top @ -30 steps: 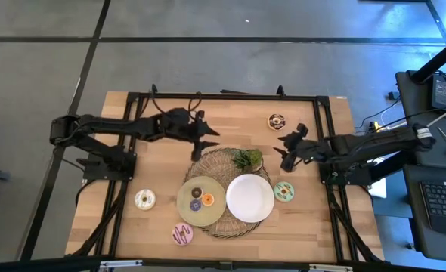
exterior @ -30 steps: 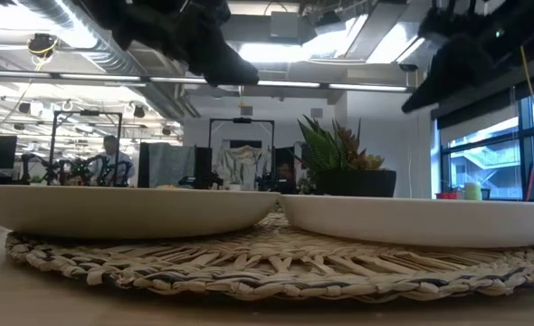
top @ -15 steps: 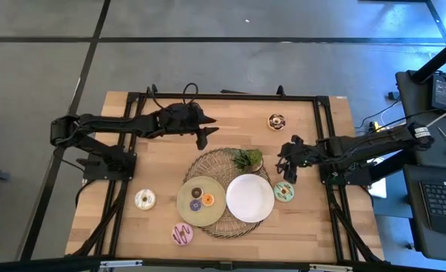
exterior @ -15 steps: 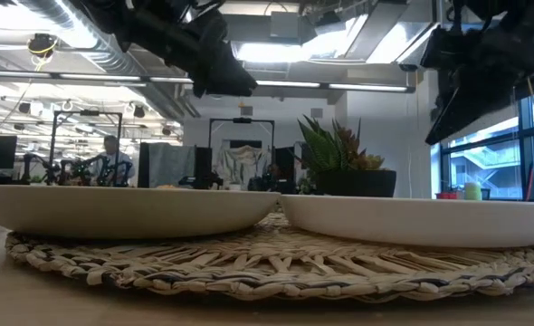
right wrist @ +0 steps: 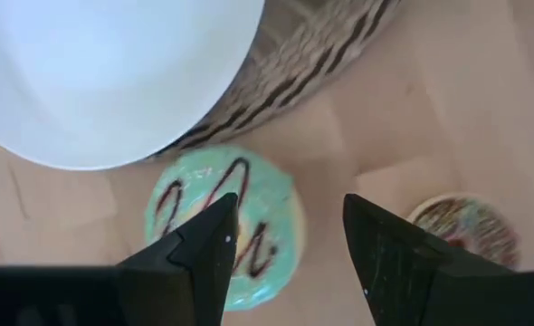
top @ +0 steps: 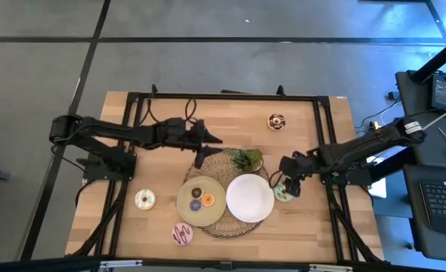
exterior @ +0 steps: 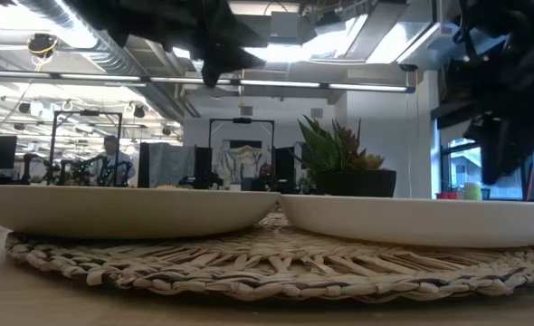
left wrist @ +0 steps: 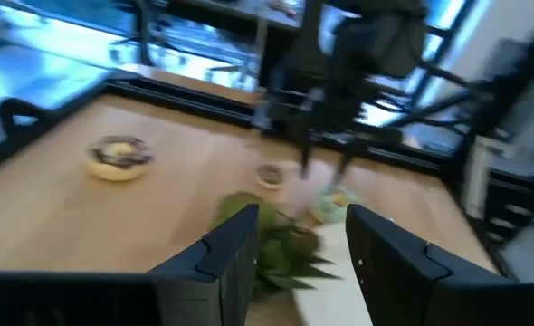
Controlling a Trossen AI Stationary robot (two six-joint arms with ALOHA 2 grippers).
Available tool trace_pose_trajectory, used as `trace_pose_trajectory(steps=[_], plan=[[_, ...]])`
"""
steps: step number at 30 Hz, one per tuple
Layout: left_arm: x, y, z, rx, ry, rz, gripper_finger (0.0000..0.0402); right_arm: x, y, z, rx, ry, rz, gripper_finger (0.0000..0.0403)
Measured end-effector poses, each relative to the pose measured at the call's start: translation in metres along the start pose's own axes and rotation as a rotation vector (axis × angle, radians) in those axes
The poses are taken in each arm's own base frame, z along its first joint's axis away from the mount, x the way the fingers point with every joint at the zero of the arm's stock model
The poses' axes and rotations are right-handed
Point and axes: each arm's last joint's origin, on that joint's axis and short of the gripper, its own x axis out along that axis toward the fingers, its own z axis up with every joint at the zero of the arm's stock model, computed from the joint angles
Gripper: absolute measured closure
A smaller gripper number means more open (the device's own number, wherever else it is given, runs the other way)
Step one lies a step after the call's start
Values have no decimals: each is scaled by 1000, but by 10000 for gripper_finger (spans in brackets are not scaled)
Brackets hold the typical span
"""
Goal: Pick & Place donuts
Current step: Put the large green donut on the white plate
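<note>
The mint green donut (top: 284, 194) (right wrist: 222, 226), with brown squiggles, lies flat on the table beside the white plate (top: 249, 199). My right gripper (top: 288, 180) (right wrist: 290, 263) hangs open just above it and points down. One finger is over the donut and the other is beside it. A small sprinkled donut (right wrist: 466, 231) lies close by. My left gripper (top: 208, 149) (left wrist: 294, 263) is open in the air by the green sprig (top: 247, 159). The green plate (top: 185, 211) holds three small donuts. Chocolate (top: 276, 121), cream (top: 145, 199) and pink striped (top: 182, 234) donuts lie on the table.
Both plates sit on a round woven mat (top: 217, 162) at the table's middle. The sprig stands on the mat's far edge. A black frame rail (top: 223, 97) runs around the table. Bare wood lies along the far side and at the near right corner.
My right gripper has swung from the far right part of the table toward the near edge, tipped downward and come down over the mint green donut. My left gripper has shifted slightly toward the sprig. No donut has moved.
</note>
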Motion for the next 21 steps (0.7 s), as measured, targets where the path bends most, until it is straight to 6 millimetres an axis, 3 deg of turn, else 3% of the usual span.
trace_pose_trajectory(steps=[9,21], plan=[[1,-19,-6,9,24,-58,240,16,12,-9,109,107,-21,201],[0,-36,-18,22,118,-112,238,42,12,-11,133,196,-109,209]])
